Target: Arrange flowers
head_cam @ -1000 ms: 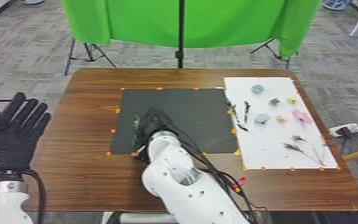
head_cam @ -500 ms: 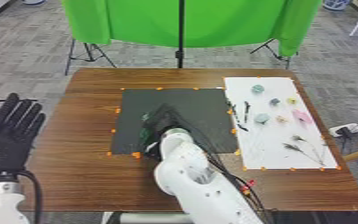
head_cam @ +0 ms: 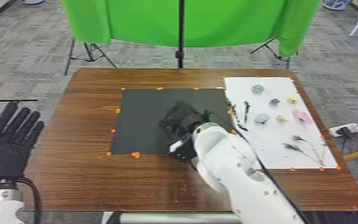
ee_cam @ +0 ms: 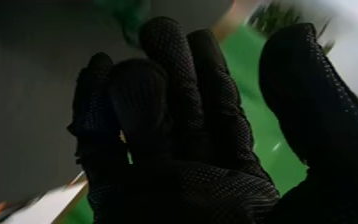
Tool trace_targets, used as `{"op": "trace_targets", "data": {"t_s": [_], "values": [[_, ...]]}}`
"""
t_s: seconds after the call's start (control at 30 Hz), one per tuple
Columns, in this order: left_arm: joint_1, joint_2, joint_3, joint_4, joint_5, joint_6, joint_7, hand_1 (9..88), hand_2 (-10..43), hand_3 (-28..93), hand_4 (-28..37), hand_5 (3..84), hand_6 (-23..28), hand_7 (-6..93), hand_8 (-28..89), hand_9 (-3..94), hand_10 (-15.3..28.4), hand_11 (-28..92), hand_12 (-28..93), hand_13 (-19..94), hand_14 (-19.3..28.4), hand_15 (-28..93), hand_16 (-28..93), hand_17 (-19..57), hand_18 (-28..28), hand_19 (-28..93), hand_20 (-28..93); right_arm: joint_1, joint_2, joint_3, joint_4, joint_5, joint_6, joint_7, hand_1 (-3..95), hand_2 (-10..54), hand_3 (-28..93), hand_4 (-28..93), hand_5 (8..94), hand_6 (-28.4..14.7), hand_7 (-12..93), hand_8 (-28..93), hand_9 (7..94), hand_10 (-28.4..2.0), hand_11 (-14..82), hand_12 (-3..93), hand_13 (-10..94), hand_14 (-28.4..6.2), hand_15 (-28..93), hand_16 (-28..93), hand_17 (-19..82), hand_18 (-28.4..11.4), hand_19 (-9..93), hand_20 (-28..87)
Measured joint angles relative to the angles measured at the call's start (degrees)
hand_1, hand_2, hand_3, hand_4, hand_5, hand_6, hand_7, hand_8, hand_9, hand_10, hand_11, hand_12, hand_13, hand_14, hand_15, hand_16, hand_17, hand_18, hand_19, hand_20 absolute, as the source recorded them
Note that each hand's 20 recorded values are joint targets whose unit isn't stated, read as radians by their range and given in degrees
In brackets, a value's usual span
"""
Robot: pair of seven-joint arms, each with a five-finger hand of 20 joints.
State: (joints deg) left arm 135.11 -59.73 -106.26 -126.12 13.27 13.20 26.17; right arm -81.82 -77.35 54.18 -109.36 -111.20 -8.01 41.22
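Observation:
Over the dark mat (head_cam: 140, 135), my right hand (head_cam: 186, 122) hangs toward the right half. In the right wrist view the same hand (ee_cam: 189, 115) has its fingers loosely extended and its thumb apart. A blurred dark green piece (ee_cam: 129, 20) shows beyond the fingertips; I cannot tell whether they touch it. On the white sheet (head_cam: 255, 160) lie a light blue flower (head_cam: 258, 89), a teal one (head_cam: 262, 118), a pink one (head_cam: 302, 116), thin dark twigs (head_cam: 246, 108) and feathery sprigs (head_cam: 293, 147). My left hand (head_cam: 2, 152) is open beyond the table's left edge.
Orange tabs (head_cam: 135, 155) mark the edges of mat and sheet on the brown table (head_cam: 87, 175). Behind the table hangs a green cloth (head_cam: 238, 30) on a stand. A white plug-like item (head_cam: 342, 130) is at the right, off the table.
My right hand and arm have moved to the right across the mat, uncovering its left part. The left hand has shifted slightly left and down.

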Motion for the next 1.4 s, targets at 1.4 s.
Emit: {"op": "trace_targets", "data": {"t_s": [1.4], "values": [[-2.2,0.74,2.29,0.66,0.06,-0.13,-2.29,24.5,11.4,72,-28.3,43.2,6.8,9.7,-10,38.9,13.5,14,10,32,13.1,16,-1,-3.2,14.0,29,13,1.2,-5.9,-1.0,5.5,-2.1,-0.5,-0.4,26.0,8.4,79,-24,53.4,-9.3,10,-10,42.9,-22.9,10.7,12.6,50,-20.0,64,14,27,-24.7,87,27]]}}
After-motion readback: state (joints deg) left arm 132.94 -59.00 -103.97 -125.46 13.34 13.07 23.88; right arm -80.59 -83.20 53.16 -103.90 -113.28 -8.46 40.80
